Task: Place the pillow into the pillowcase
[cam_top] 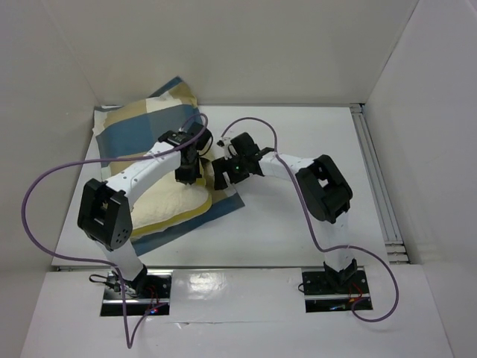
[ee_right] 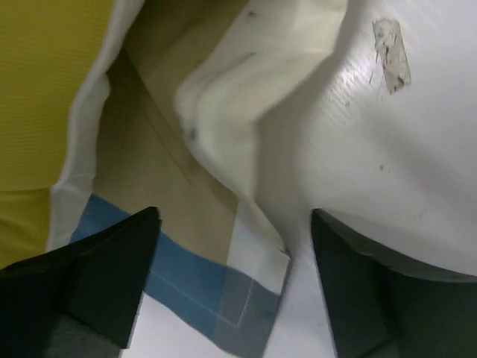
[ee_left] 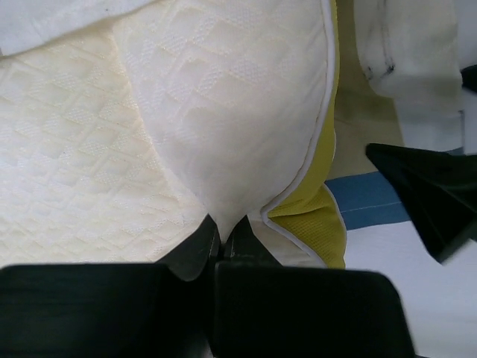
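The pillow (cam_top: pixel 168 203) is laid on top of the checked pillowcase (cam_top: pixel 134 128), on the left part of the table (cam_top: pixel 298 224). A fold of its cream cover is pinched between the closed fingers of the left gripper (ee_left: pixel 220 227), whose arm is bent at the elbow and stretched forward over the pillow. The right gripper (ee_right: pixel 231 261) is held just beside it, jaws spread wide over the pillowcase's corner. That arm is folded at the elbow and turned inward to the left.

You have on record: one pillow (cam_top: pixel 173 203), one checked pillowcase (cam_top: pixel 138 128), one table (cam_top: pixel 298 250); two arms, left arm (cam_top: pixel 138 175) and right arm (cam_top: pixel 298 168); two grippers, left gripper (cam_top: pixel 186 177) and right gripper (cam_top: pixel 221 168); two purple cables (cam_top: pixel 28 201) (cam_top: pixel 257 121).
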Motion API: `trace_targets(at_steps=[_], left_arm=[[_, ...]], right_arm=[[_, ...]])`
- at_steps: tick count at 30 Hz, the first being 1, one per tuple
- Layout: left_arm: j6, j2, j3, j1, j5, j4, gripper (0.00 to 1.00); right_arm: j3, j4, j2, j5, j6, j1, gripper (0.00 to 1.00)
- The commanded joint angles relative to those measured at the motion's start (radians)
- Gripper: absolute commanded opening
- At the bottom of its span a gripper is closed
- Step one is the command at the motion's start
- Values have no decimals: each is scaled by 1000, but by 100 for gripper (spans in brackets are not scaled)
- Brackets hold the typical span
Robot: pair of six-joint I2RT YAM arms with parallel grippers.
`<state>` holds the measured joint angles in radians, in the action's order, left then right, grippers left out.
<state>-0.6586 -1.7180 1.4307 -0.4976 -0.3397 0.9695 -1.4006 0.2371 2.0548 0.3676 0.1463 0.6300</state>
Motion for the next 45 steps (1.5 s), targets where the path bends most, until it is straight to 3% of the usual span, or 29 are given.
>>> trace_targets(at_steps=[1, 2, 6, 7, 13, 17, 21, 25, 29, 32, 35, 36, 38, 40, 42, 45], left_arm=[[48, 63, 71, 39, 37, -38, 0], [48, 63, 86, 39, 38, -38, 0], [48, 63, 109, 62, 77, -38, 0], [48, 63, 120, 62, 77, -38, 0], [4, 54, 232, 71, 77, 7, 0], [-97, 54, 327, 16, 50, 127, 0], [-231, 12, 267, -15, 12, -15, 0], [-314, -86, 304, -24, -90, 23, 0], [-314, -32, 295, -24, -111, 15, 0], [-305, 15, 370, -15, -175, 81, 0], [-286, 37, 563, -6, -257, 214, 0], [-265, 37, 709, -6, -274, 254, 0], [-256, 37, 848, -31, -336, 327, 0], [-260, 47, 919, -82, -337, 287, 0], [-288, 61, 776, -131, -315, 215, 0], [-390, -41, 685, -176, -346, 178, 0]], right_arm=[[-44, -59, 56, 37, -28, -1, 85], [-44, -59, 56, 47, -18, -1, 77], [20, -116, 7, 56, 19, 8, 24], [38, -116, -13, 47, 19, 8, 0], [98, -15, -243, 56, 73, 17, 0], [202, 82, -522, 79, 212, 83, 0], [377, 32, -570, 97, 262, 125, 0], [417, 25, -628, 70, 285, 135, 0], [318, 88, -650, 13, 230, 135, 0], [140, 181, -570, 4, 151, 116, 0], [-114, 278, -518, 24, 98, 132, 0], [-244, 306, -506, 24, 88, 143, 0], [-334, 358, -527, 24, 78, 195, 0], [-321, 347, -605, 2, 97, 224, 0], [-214, 303, -677, 16, 131, 224, 0], [21, 289, -788, 16, 185, 224, 0]])
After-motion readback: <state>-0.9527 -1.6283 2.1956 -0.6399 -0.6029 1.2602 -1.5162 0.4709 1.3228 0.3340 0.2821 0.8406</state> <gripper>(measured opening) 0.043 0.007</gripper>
